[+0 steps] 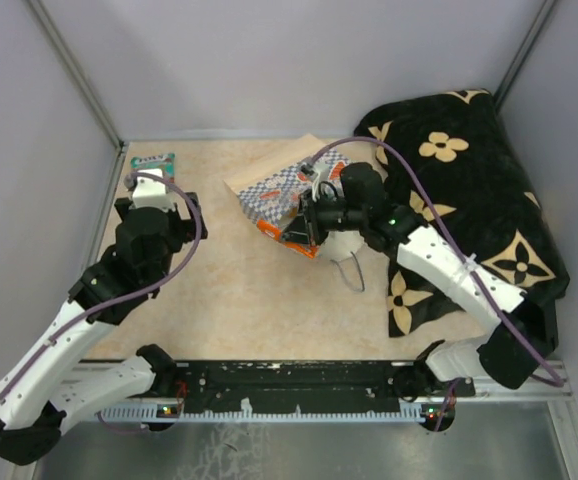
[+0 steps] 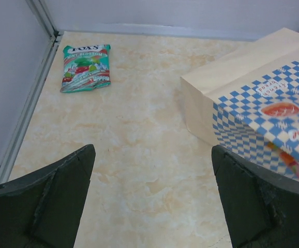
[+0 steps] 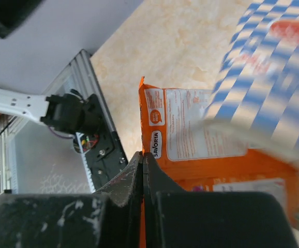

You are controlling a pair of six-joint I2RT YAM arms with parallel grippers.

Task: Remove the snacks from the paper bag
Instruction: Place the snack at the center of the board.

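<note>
- The left arm was stretched forward along the left side of the beige stone-look counter (image 1: 239,300). Its left pincer (image 2: 152,206) pointed toward the far left corner.
- The left pincer was wide open. Nothing was between its two dark fingers (image 2: 51,201).
- The right arm was bent in from the right, over the black cloth with cream flowers (image 1: 469,170). Its right pincer (image 3: 143,170) was at the mouth of the bag.
- The right pincer was squeezed tight on the edge of an orange glossy snack packet (image 3: 201,134).
- The tan paper bag with a blue-and-white checked band (image 1: 269,185) lay on its side near the far middle of the counter. Its mouth faced the right arm.
- The orange glossy snack packet stuck partly out of the bag's mouth, and the checked edge of the bag lay over part of it.
- I could not tell what else was inside the bag.
- A teal glossy snack packet with fruit pictures (image 2: 86,67) lay flat on the counter in the far left corner. It was out of the bag and well apart from it, and near the open left pincer.
</note>
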